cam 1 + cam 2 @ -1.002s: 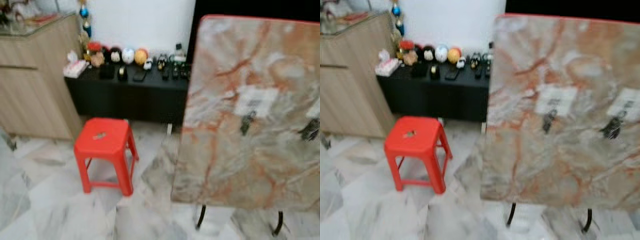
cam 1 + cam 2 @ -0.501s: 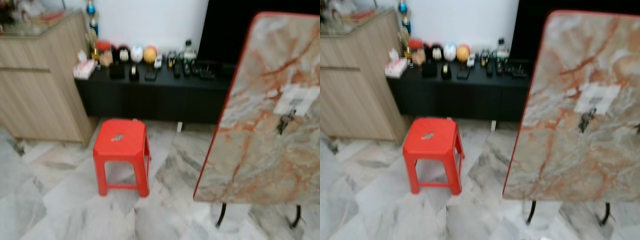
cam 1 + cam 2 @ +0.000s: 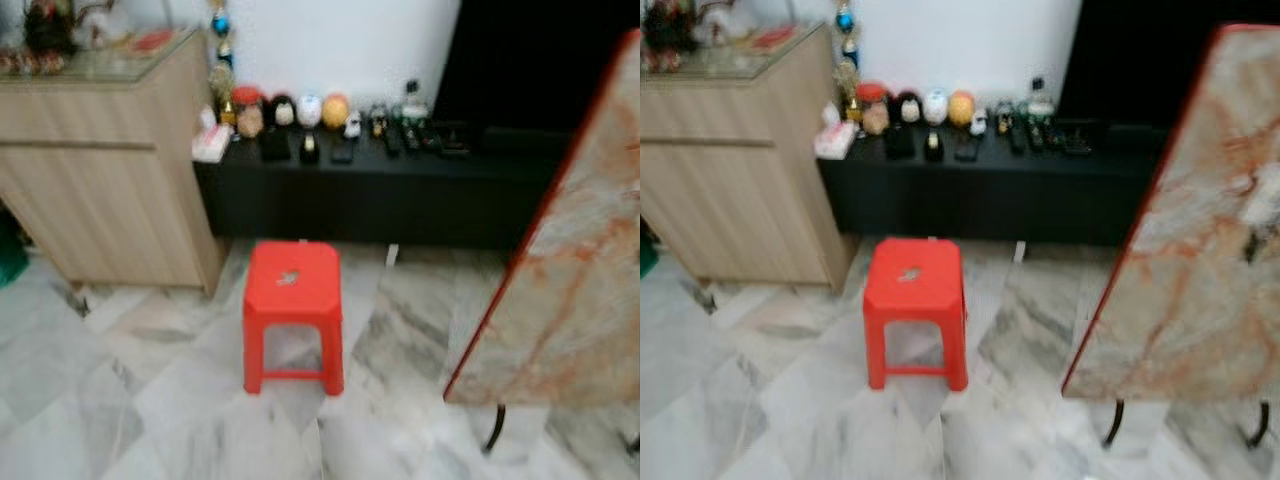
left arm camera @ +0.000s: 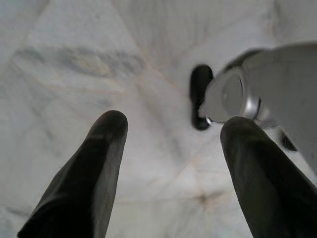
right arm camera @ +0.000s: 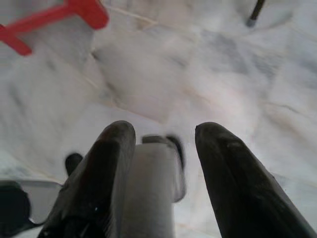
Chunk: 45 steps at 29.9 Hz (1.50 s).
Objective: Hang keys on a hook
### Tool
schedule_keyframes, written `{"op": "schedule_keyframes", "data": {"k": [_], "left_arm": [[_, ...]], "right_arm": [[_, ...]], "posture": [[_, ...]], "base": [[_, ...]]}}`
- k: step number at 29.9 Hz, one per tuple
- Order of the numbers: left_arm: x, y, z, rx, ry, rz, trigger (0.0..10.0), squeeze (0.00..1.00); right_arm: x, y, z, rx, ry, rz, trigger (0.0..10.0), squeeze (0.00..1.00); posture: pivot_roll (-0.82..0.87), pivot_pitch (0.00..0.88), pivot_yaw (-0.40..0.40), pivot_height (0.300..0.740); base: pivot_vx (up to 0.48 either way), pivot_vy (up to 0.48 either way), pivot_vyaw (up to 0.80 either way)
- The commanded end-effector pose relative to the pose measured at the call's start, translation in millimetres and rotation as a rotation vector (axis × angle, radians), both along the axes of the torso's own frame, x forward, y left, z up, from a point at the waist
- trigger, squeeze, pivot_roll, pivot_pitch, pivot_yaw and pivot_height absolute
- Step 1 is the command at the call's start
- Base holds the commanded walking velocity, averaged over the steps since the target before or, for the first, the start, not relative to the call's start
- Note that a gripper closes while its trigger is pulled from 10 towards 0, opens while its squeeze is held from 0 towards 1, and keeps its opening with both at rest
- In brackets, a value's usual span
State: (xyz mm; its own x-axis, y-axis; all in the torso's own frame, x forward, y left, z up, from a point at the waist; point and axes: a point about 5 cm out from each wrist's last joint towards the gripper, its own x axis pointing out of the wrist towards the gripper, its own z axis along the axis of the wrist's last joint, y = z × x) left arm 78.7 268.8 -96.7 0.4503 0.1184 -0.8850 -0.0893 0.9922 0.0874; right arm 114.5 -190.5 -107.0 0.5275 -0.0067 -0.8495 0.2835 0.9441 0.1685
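A small bunch of keys [image 3: 288,278] lies on the seat of a red plastic stool [image 3: 293,310] standing on the marble floor. At the right stands an upright marble-patterned board [image 3: 1185,270] with a red edge; a dark hook [image 3: 1251,246] sits under a white label near its right side. In the left wrist view, my left gripper [image 4: 174,123] hangs open over the floor tiles with nothing between its fingers. My right gripper [image 5: 164,131] is also open above the floor, with a leg of the red stool [image 5: 59,15] beyond it.
A light wooden cabinet [image 3: 110,190] stands at the left. A low black console [image 3: 370,195] with ornaments and remotes runs along the white wall behind the stool. The board rests on thin black legs [image 3: 1114,423]. Marble floor [image 3: 150,410] lies open in front.
The whole picture has shifted right, so the camera has turned left. The stool now sits near the middle and most of the board has slid out at the right.
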Motion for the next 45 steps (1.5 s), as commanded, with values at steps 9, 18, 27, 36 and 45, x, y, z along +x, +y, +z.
{"op": "schedule_keyframes", "data": {"k": [9,18,27,36,45], "left_arm": [[2.6,-2.7,-0.4,-0.007,-0.008,0.008,10.0,0.00],[5.2,-0.7,0.9,0.005,-0.019,0.006,10.0,0.00],[17.5,2.0,4.8,0.010,-0.051,-0.008,10.0,0.00],[32.5,3.1,9.4,-0.007,-0.104,0.024,10.0,0.00],[44.7,-2.8,12.7,-0.007,-0.178,0.018,10.0,0.00]], "right_arm": [[-4.6,-11.9,0.4,-0.029,0.008,-0.020,10.0,0.00],[-2.4,-10.2,0.9,-0.023,-0.001,-0.026,10.0,0.00],[9.3,-7.2,3.7,-0.017,-0.025,-0.019,10.0,0.00],[26.0,-7.7,9.6,-0.014,-0.077,-0.014,10.0,0.00],[40.2,-20.2,19.7,-0.088,-0.186,-0.020,10.0,0.00]], "posture": [[-0.04,0.000,-0.040,0.740],[-0.04,0.000,-0.036,0.740],[-0.03,0.000,-0.022,0.740],[-0.02,0.000,-0.029,0.740],[0.01,0.000,-0.041,0.740]], "base": [[0.000,0.430,0.00],[0.000,0.224,0.00],[0.000,0.000,0.00],[0.000,0.000,0.00],[0.000,0.000,0.00]]}}
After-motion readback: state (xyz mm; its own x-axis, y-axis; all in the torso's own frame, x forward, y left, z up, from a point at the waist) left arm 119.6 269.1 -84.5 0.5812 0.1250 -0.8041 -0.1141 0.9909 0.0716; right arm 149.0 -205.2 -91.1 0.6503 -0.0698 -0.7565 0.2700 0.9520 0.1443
